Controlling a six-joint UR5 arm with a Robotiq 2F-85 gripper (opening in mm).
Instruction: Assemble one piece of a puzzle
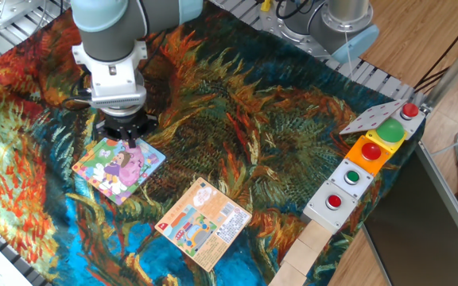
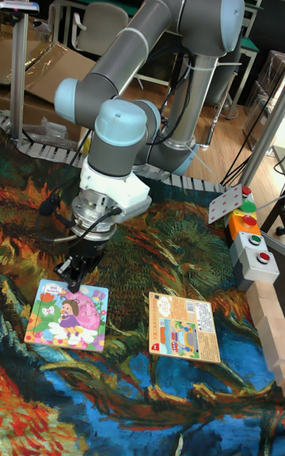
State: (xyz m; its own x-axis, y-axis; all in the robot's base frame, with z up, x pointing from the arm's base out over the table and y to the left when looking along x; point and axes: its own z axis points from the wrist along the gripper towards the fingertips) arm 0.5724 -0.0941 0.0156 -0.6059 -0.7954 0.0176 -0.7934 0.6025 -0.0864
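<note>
The puzzle (image 1: 118, 168) lies flat on the painted cloth at the left, a square cartoon board with a light-blue edge; the tall fixed view also shows the puzzle (image 2: 66, 316). My gripper (image 1: 126, 137) hangs just above the board's far corner, pointing straight down, and in the tall fixed view the gripper's fingertips overlap the board's top edge. Its fingers are closed with nothing between them. The piece does not stand out as a loose part; the pink-lilac area of the board (image 1: 137, 163) looks filled and flat.
An orange-peach printed card (image 1: 205, 223) lies on the cloth right of the puzzle. A box of red and green push buttons (image 1: 368, 159) lines the table's right edge, with wooden blocks (image 1: 304, 254) near the front. A second arm base (image 1: 336, 20) stands at the back.
</note>
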